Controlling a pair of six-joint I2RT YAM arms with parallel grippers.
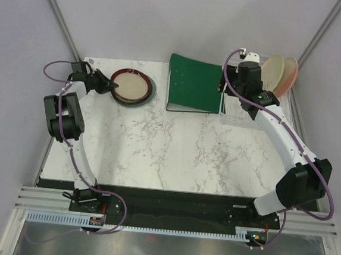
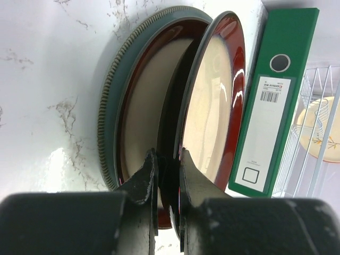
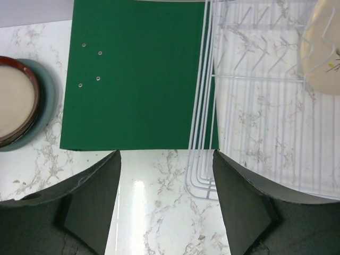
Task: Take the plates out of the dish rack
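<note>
At the far-left corner of the marble table (image 1: 174, 157), the left gripper (image 2: 167, 162) pinches a dark-red-rimmed, beige-centred round plate (image 2: 212, 106), tilted over the slate-grey plate (image 2: 112, 106) stack. Left to unload from the white wire dish rack (image 3: 255, 106) at the far-right corner: a cream sprig-patterned plate (image 3: 324, 53) and a cream-and-pink plate (image 1: 291, 75). The right gripper (image 3: 166, 155) hangs spread wide.

Your left arm (image 1: 76, 149) and right arm (image 1: 283, 140) had glossy white link shells, broken by chunky black joint housings. A thin purple cable (image 1: 56, 62) trailed along each, bowing out in loose loops, and ended at the black bases (image 1: 83, 197). Your left gripper (image 2: 169, 159) had matte black fingers (image 2: 143, 183), narrow and tapered at the tips, their edges flecked with pale scuffs. Your right gripper (image 3: 166, 159) had the same black fingers (image 3: 90, 196), seen as broad wedges, with faint grey wear lines along the inner faces and a grainy surface.
</note>
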